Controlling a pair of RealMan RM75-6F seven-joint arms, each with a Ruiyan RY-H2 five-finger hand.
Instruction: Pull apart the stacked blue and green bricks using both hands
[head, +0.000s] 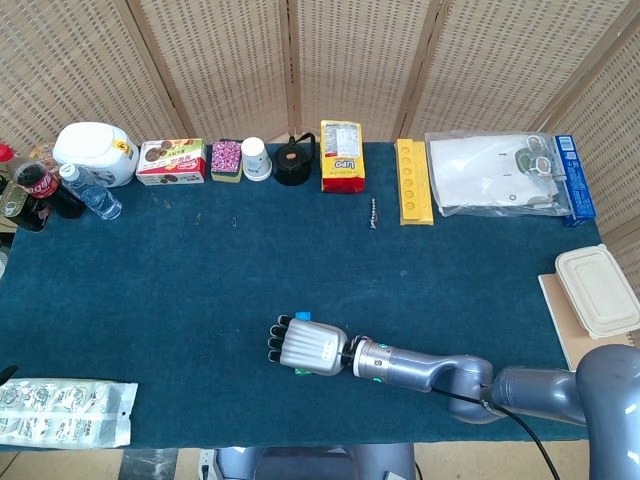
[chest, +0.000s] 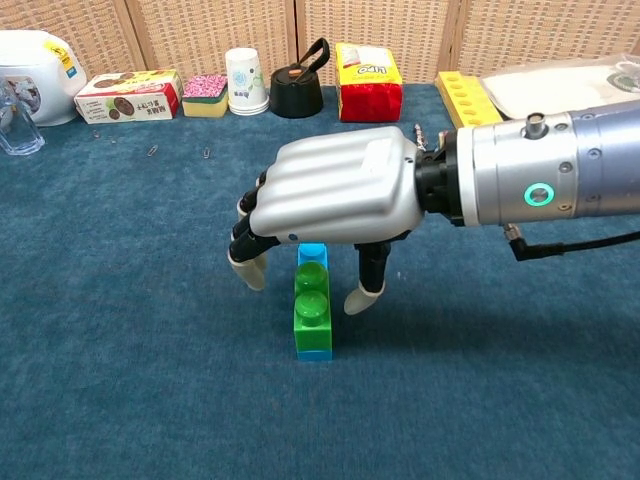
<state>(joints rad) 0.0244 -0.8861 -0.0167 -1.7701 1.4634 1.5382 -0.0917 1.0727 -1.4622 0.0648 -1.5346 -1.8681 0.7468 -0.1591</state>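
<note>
The stacked bricks lie on the blue tablecloth: a green brick (chest: 312, 306) sits on a longer blue brick (chest: 314, 351), whose far stud (chest: 312, 252) pokes out behind. My right hand (chest: 335, 200) hovers palm-down right over the stack. Its fingers (chest: 247, 270) hang down left of the stack and the thumb (chest: 362, 297) to its right, with gaps on both sides. It holds nothing. From the head view the right hand (head: 308, 346) covers most of the stack; only a blue tip (head: 301, 318) and a green edge (head: 301, 372) show. My left hand is outside both views except for a black fingertip at the head view's left edge.
Along the back edge stand a white jar (head: 95, 152), a biscuit box (head: 171, 161), a paper cup (head: 256, 158), a black pot (head: 293, 163), a yellow bag (head: 342, 156) and a yellow block strip (head: 413, 181). A plastic packet (head: 60, 412) lies front left, a lidded container (head: 597, 290) at right.
</note>
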